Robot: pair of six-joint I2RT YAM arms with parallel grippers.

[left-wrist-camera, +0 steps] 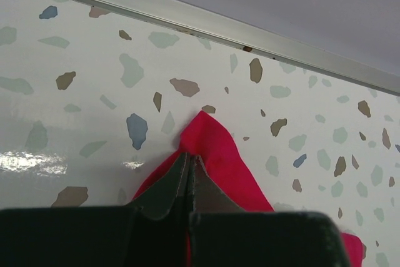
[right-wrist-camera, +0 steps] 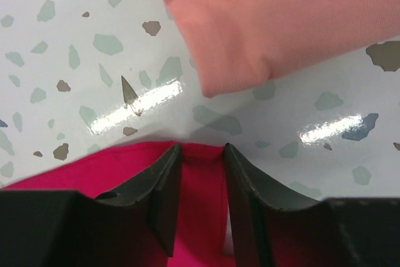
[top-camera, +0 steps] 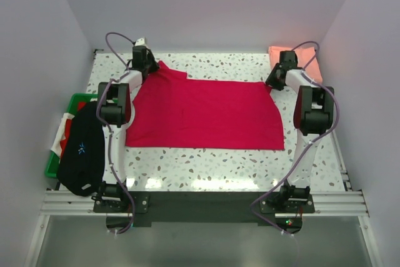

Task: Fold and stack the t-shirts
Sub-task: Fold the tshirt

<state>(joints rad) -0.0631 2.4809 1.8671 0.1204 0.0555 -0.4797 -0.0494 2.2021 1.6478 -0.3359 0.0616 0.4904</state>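
A speckled white table fills the top view. A crimson t-shirt lies spread flat across its middle. At 9 o'clock, a black cloth bundle drapes over a green crate at the table's edge. At 1 o'clock, a folded salmon pink t-shirt sits in the far corner. The left gripper, at 11 o'clock, has its fingers pressed together, pinching the crimson shirt's far corner. The right gripper, near 2 o'clock, has its fingers spread apart, with the crimson shirt's edge between them, near the pink shirt.
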